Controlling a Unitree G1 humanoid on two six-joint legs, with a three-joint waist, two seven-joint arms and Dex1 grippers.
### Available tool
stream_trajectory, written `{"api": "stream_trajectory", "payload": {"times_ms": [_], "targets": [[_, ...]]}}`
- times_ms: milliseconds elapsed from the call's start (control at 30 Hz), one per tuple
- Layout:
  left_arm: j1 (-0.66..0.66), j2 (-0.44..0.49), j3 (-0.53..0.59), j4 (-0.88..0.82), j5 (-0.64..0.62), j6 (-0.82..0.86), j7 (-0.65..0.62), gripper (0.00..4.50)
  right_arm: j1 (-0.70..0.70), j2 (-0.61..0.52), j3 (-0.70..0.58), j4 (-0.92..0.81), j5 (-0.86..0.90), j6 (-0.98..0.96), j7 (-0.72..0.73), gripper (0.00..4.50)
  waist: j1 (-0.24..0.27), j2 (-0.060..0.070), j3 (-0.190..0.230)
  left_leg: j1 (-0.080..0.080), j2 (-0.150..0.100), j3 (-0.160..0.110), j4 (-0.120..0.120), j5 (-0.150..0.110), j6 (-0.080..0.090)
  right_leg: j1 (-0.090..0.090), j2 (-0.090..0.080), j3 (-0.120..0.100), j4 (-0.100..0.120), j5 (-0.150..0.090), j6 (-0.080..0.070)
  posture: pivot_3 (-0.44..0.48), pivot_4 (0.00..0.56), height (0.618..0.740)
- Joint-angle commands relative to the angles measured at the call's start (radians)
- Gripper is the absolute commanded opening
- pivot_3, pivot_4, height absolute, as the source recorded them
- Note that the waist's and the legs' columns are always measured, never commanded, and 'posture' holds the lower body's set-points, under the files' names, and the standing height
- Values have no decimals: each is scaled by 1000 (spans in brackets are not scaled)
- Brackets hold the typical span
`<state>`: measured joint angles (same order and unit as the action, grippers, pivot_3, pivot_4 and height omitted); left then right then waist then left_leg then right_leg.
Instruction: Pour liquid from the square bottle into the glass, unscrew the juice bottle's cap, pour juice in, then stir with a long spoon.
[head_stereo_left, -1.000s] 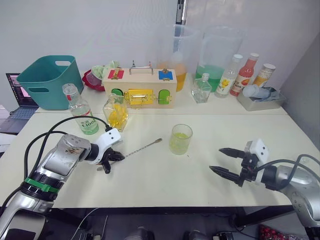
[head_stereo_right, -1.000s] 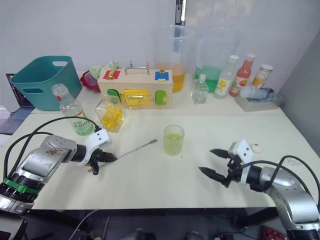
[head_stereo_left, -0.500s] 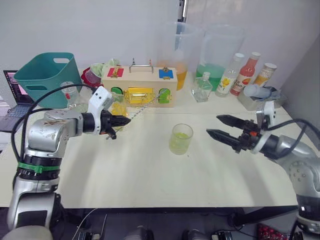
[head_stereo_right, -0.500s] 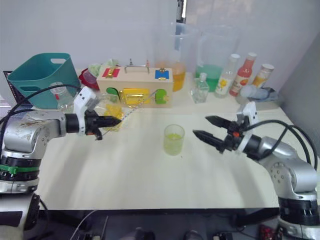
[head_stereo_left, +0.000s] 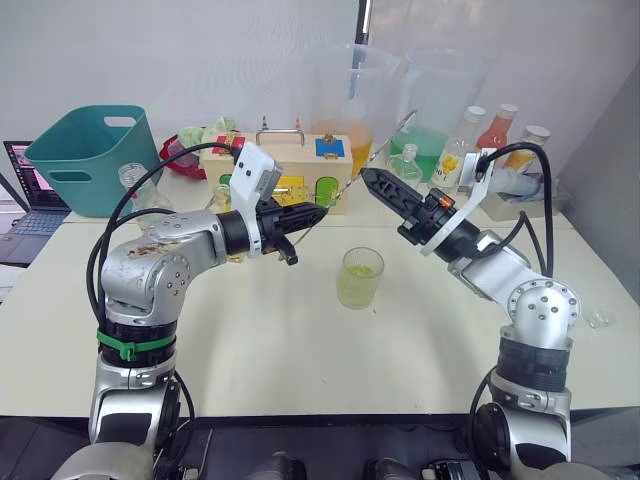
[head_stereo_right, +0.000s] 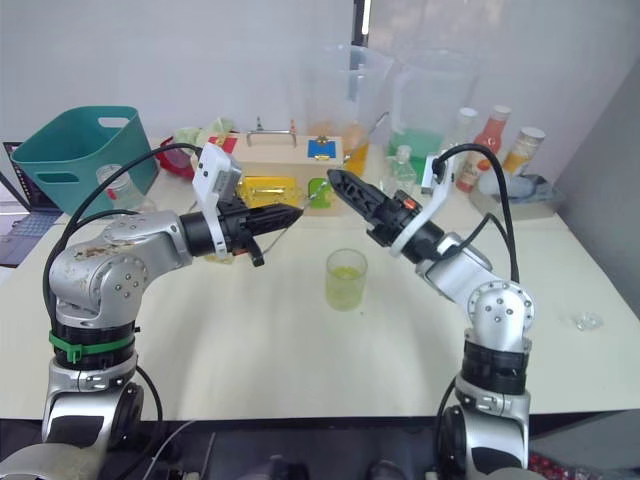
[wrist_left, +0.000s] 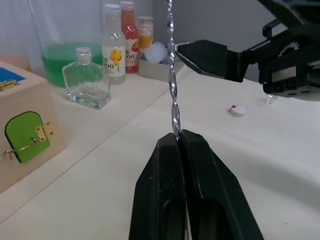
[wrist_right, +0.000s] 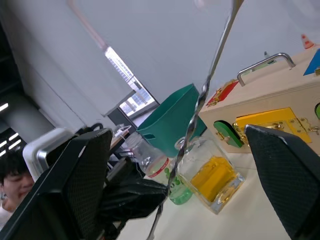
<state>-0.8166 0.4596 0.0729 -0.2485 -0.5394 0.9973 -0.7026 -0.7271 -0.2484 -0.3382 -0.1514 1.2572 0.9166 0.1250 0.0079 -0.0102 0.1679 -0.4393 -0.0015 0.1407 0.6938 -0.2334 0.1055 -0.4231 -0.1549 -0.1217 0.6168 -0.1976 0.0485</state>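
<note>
Between the pinched-together left fingers (wrist_left: 178, 145) sits the stem end of the long spoon (wrist_left: 172, 75), twisted shaft running up and away from the tips toward the right gripper (head_stereo_left: 372, 184), whose fingers are spread wide on either side of the stem without touching it. Below and between both sets of fingers, the glass (head_stereo_left: 360, 278) stands on the worktop (head_stereo_left: 300, 350) with yellow-green liquid more than halfway up it. Well behind the left fingers the juice bottle (head_stereo_left: 136, 186) stands uncapped; the cap (wrist_left: 238, 110) lies on the worktop beyond the right fingers.
</note>
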Motion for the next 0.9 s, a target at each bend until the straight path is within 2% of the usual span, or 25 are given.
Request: {"api": "stream_trajectory", "payload": {"times_ms": [33,267,367,700,733,900], "targets": [[-6,2,-26,-51,-18,-4,11,20,-12,30,-35,-8,95,-20,-69,4500,-2,0,0,0,0,0,0,0,0,0,1,0,0,0,0,0,150,740],[2,41,-85,-55,-8,-25,-11,20,-27,53,-20,27,109,-38,-126,4500,-16,0,0,0,1,1,-1,1,-1,-1,3,1,0,0,0,0,150,740],[-1,47,-85,-47,-10,-29,-12,0,-23,52,-19,36,111,-46,-134,3660,-19,0,0,0,1,1,-1,1,-1,-1,3,2,0,0,0,0,150,740],[0,48,-89,-41,-18,-38,-9,0,-1,42,-4,32,113,-41,-145,214,-20,1,0,0,2,1,-1,1,-1,-2,3,2,0,0,0,0,150,740],[1,48,-90,-41,-19,-39,-9,0,0,41,-3,32,113,-42,-144,9,-20,1,0,0,2,1,-1,1,-1,-2,3,2,0,0,0,0,150,740],[20,62,-104,-53,-19,-45,-25,0,0,39,-9,36,114,-55,-137,9,-20,1,0,0,2,1,-1,1,-1,-2,4,2,0,0,0,0,150,740]]}}
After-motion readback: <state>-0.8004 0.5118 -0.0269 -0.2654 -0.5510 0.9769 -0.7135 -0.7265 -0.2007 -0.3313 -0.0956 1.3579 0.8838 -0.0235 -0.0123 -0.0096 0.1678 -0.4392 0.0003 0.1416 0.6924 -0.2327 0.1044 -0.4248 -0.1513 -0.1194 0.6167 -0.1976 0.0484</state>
